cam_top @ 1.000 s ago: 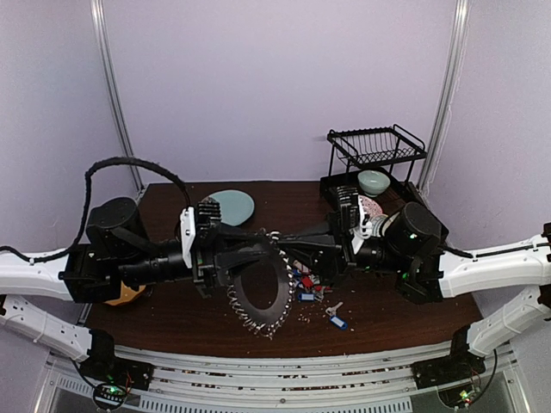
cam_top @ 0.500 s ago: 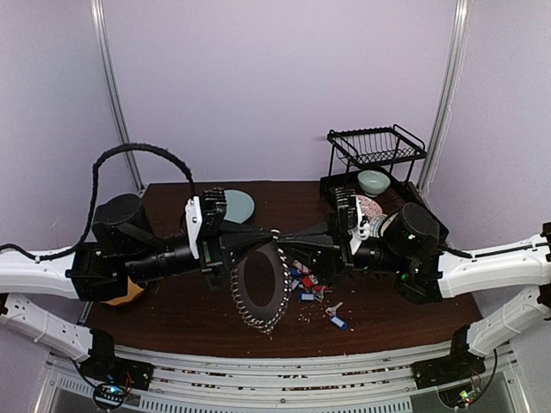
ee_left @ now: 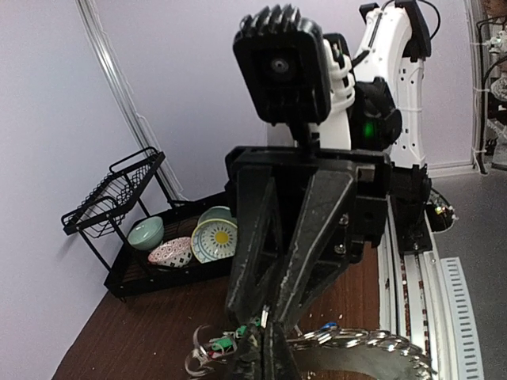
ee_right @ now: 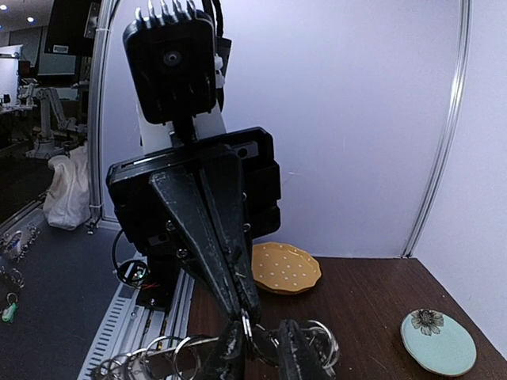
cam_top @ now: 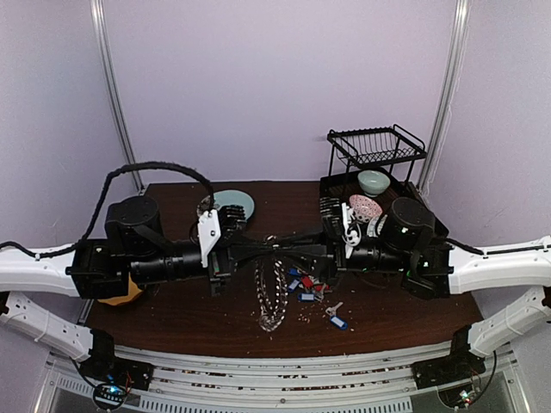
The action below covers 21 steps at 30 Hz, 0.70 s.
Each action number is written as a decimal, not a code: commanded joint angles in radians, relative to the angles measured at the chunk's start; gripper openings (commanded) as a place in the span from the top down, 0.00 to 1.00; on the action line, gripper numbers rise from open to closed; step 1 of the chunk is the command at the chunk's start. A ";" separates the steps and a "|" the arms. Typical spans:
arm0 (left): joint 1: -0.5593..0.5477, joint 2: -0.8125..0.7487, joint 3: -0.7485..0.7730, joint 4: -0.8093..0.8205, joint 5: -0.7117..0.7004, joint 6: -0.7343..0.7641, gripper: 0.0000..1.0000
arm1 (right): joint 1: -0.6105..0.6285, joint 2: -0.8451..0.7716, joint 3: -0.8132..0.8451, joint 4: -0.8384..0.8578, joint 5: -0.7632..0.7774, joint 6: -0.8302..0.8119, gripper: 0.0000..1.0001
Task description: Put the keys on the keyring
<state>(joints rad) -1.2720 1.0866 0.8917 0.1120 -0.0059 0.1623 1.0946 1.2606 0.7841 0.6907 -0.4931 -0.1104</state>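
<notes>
Slipping looked like the main risk: the large thin metal keyring (cam_top: 272, 297), fringed all round w/ small silvery rings, hung edge-on above the middle of the dark brown wooden worktop (cam_top: 172, 314), its lowest rings at or just above the surface. It was carried by one narrow pinch at its top. The left jaws were fully closed on the wire, both black fingers (ee_left: 255, 237) pressed together at the tips. The right jaws stood partly apart around the same top stretch. Couldn't tell whether they touched the ring at all, so prob. no real support from that side.

A heavy, lopsided ring on thin wire could swivel in the pinch or slide out, esp. if the left wrist jerked or rolled. A drop would land it on or beside the loose silver keys w/ blue, red and green plastic tags (cam_top: 310, 288), lying right of the ring towards the near edge, and could scatter them. One blue-tagged key (cam_top: 337, 323) lay apart, nearer that edge. Swinging was also likely, making any threading approx. guesswork.

Pose: left arm (cam_top: 164, 262) and right arm (cam_top: 405, 245) both reached inward roughly level from opposite side edges, forearms horizontal. Their fingers pointed at each other, tips nearly meeting above mid-worktop.
</notes>
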 commanded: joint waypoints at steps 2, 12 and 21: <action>0.000 0.008 0.058 -0.058 -0.078 0.070 1.00 | 0.010 -0.028 0.091 -0.214 0.040 -0.147 0.81; 0.000 0.013 0.068 -0.070 -0.097 0.082 1.00 | 0.009 -0.034 0.131 -0.381 0.067 -0.269 0.82; 0.001 0.018 0.076 -0.085 -0.065 0.099 1.00 | 0.008 -0.023 0.172 -0.442 0.082 -0.315 0.85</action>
<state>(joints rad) -1.2720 1.1069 0.9241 -0.0277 -0.0891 0.2420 1.0992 1.2438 0.9146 0.2924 -0.4267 -0.3950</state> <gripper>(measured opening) 0.004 0.142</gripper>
